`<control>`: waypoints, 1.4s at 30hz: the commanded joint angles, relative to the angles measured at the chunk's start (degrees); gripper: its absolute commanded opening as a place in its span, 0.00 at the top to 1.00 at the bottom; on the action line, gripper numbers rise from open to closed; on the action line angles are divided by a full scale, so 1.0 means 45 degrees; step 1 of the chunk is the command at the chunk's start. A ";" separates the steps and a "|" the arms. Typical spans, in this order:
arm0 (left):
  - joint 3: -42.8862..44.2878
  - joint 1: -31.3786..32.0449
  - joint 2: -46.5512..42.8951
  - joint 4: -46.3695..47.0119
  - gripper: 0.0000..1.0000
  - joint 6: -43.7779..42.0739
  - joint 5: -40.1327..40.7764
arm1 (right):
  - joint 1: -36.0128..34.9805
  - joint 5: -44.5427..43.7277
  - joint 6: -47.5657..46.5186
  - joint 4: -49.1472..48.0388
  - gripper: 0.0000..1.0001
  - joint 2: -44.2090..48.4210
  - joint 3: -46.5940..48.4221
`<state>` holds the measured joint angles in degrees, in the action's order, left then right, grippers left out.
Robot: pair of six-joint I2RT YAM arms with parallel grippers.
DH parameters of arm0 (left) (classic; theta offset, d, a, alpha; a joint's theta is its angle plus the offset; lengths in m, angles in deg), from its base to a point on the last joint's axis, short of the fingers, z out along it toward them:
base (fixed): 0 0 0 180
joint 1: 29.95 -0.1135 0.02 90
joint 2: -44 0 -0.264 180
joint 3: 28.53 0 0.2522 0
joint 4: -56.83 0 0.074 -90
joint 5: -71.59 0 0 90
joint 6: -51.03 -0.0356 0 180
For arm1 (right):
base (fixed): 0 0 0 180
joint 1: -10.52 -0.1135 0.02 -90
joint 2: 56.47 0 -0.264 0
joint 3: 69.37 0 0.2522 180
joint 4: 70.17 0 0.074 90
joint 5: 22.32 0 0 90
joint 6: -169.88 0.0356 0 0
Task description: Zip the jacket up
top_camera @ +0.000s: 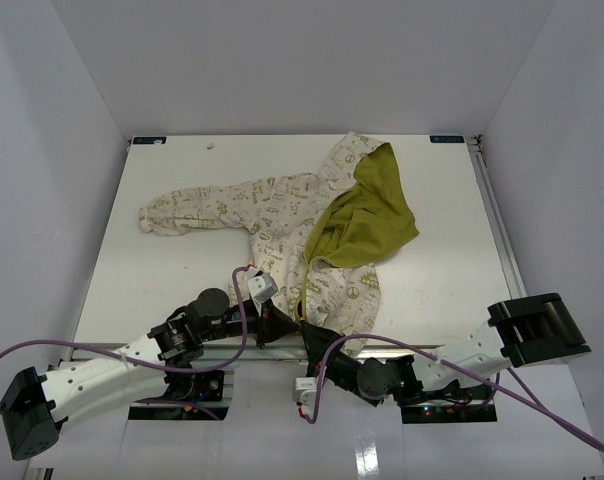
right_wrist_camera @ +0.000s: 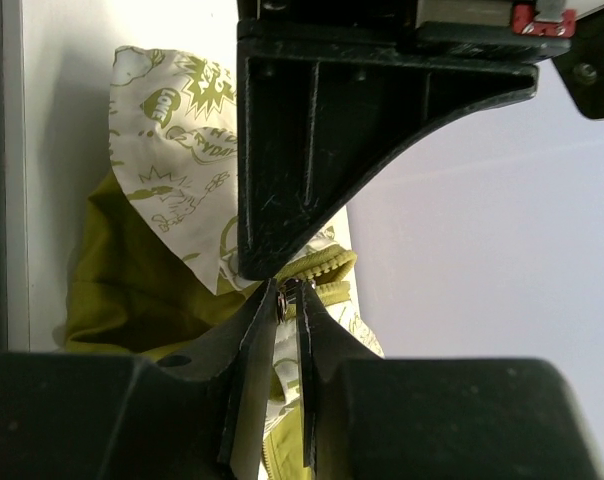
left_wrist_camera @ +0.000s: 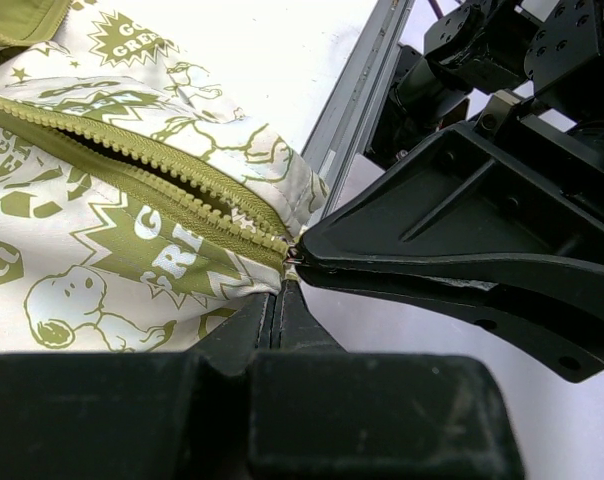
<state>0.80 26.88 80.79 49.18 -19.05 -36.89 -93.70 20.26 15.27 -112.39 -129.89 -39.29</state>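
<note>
The jacket (top_camera: pixel 272 210) lies spread on the white table, cream with green print, its olive lining (top_camera: pixel 367 215) turned out at the right. Its zipper (left_wrist_camera: pixel 152 170) is open and runs down to the hem at the table's near edge. My left gripper (top_camera: pixel 287 322) is shut on the jacket's hem at the zipper's bottom end (left_wrist_camera: pixel 280 295). My right gripper (top_camera: pixel 315 335) meets it tip to tip from the right. In the right wrist view it (right_wrist_camera: pixel 288 300) is closed on the small metal zipper pull (right_wrist_camera: pixel 285 298), with the jacket (right_wrist_camera: pixel 162 170) beyond.
The table's metal front rail (left_wrist_camera: pixel 357 100) runs right beside both grippers. White walls enclose the table on three sides. Purple cables (top_camera: pixel 82 348) loop along both arms near the bases.
</note>
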 commanded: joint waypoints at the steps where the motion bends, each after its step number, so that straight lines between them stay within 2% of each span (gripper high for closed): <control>1: 0.0083 0.0045 -0.0200 0.0342 1.00 -0.0103 -0.0151 | 0.0056 -0.0146 0.0515 0.0096 0.80 0.0352 0.0358; 7: 0.0055 0.0045 -0.0186 0.0342 1.00 -0.0108 -0.0170 | 0.0056 -0.0248 0.0484 -0.0015 0.81 0.0341 0.0359; 14: 0.0073 0.0045 -0.0169 0.0343 1.00 -0.0111 -0.0190 | 0.0056 -0.0304 0.0177 -0.0567 0.92 0.0339 0.0342; 22: 0.0074 0.0045 -0.0057 0.0379 1.00 -0.0147 -0.0190 | 0.0165 -0.0717 -0.0495 -0.1231 0.92 0.0397 0.0595; 29: 0.0128 0.0045 0.0177 0.0425 1.00 -0.0189 -0.0327 | 0.0933 -0.0727 -0.0919 -0.1251 0.92 0.0429 0.1340; 42: 0.0141 0.0045 0.0331 0.0151 1.00 -0.0142 0.0040 | 0.1415 -0.0195 -0.0487 -0.0954 0.92 0.1547 0.1600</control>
<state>1.05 26.14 81.15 54.47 -19.84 -32.91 -88.41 19.84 12.78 -109.84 -127.92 -35.44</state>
